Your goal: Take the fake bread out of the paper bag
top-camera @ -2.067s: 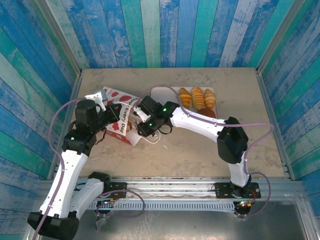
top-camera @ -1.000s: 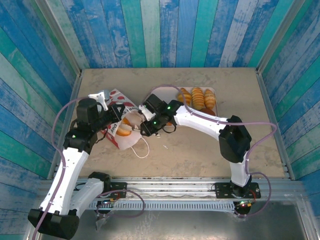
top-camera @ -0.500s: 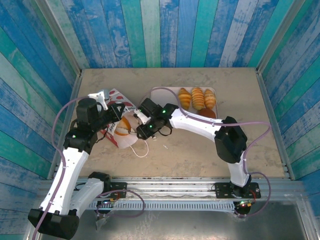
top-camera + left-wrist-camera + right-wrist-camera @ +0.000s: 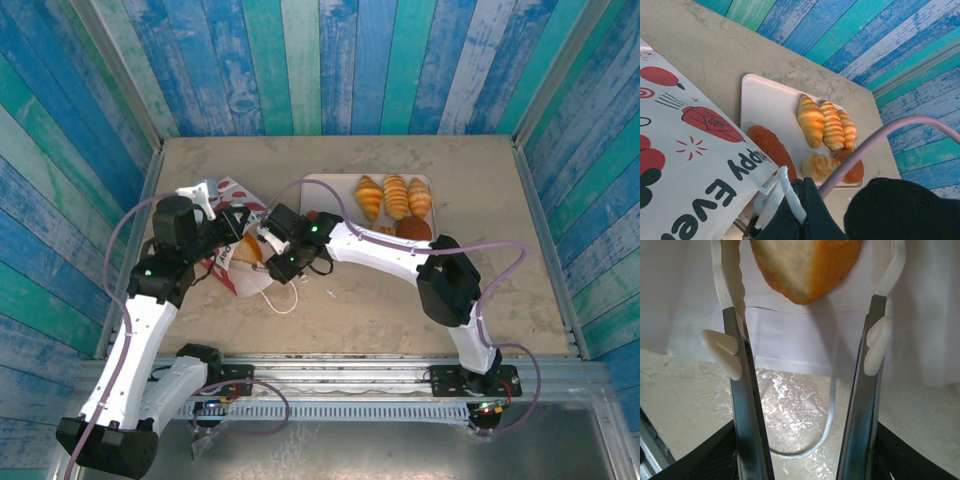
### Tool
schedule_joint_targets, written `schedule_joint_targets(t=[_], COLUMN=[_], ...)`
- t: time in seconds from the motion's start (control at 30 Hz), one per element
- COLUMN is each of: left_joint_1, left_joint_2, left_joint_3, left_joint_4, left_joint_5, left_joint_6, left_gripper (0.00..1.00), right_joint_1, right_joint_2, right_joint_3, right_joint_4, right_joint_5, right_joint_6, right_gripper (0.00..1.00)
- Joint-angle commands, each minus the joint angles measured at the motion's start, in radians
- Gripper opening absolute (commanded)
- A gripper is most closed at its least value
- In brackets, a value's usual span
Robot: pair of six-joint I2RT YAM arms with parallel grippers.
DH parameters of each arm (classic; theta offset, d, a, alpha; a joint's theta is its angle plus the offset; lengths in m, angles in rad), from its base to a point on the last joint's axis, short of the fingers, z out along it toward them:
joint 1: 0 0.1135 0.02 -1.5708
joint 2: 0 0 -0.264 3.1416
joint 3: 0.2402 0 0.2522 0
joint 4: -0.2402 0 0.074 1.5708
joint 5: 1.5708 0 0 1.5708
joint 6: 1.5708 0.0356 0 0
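Observation:
The red-and-white paper bag (image 4: 228, 268) lies on its side at the left, its mouth facing right. My left gripper (image 4: 237, 222) is shut on the bag's upper white cord handle (image 4: 789, 192), holding the mouth up. A golden piece of fake bread (image 4: 805, 262) sits just inside the white interior. My right gripper (image 4: 809, 260) is open at the mouth, one finger (image 4: 732, 315) on each side of that piece with a small gap to it. In the top view the right gripper (image 4: 262, 244) is right beside the bread (image 4: 247, 251).
The pale pink tray (image 4: 325, 190) to the right of the bag holds croissants (image 4: 396, 196), a round bun (image 4: 413, 228), an oval roll (image 4: 771, 147) and a flaky piece (image 4: 820, 167). The bag's lower cord handle (image 4: 285, 300) loops on the table in front. Blue plank walls enclose the table.
The bag's mouth has been lifted open, exposing the bread inside. My right gripper moved down slightly at the mouth, its fingers now either side of the bread.

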State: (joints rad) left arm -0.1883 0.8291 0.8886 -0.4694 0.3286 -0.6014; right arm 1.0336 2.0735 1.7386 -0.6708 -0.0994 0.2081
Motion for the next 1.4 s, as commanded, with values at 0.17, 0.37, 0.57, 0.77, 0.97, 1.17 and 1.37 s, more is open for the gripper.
schedule_joint_targets(t=[0.17,0.37,0.57,0.77,0.97,1.17,1.37], left_joint_1=[-0.002,-0.003,-0.002,-0.002,-0.002,-0.002,-0.002], left_joint_2=[-0.002,-0.011,-0.013,-0.004,-0.004,-0.010,-0.015], left_joint_3=[-0.011,-0.016,-0.024,-0.017,-0.024,-0.028,-0.039], left_joint_4=[0.045,0.035,0.035,0.052,0.064,0.075,0.084], left_joint_5=[0.014,-0.048,-0.133,-0.172,-0.171,-0.171,-0.178], left_joint_6=[-0.006,-0.022,-0.064,-0.090,-0.100,-0.108,-0.115], left_gripper=[0.00,0.00,0.00,0.00,0.00,0.00,0.00], right_joint_1=[0.004,0.004,0.000,-0.013,-0.030,-0.045,-0.062], right_joint_2=[0.051,-0.033,-0.138,-0.220,-0.287,-0.360,-0.458], right_joint_3=[0.075,0.047,-0.016,-0.077,-0.128,-0.196,-0.272], right_joint_4=[-0.046,-0.049,-0.050,-0.061,-0.068,-0.093,-0.122], right_joint_5=[0.000,0.003,-0.017,-0.035,-0.078,-0.118,-0.138], right_joint_6=[-0.034,-0.060,-0.095,-0.125,-0.157,-0.223,-0.314], right_gripper=[0.55,0.50,0.50,0.50,0.50,0.49,0.49])
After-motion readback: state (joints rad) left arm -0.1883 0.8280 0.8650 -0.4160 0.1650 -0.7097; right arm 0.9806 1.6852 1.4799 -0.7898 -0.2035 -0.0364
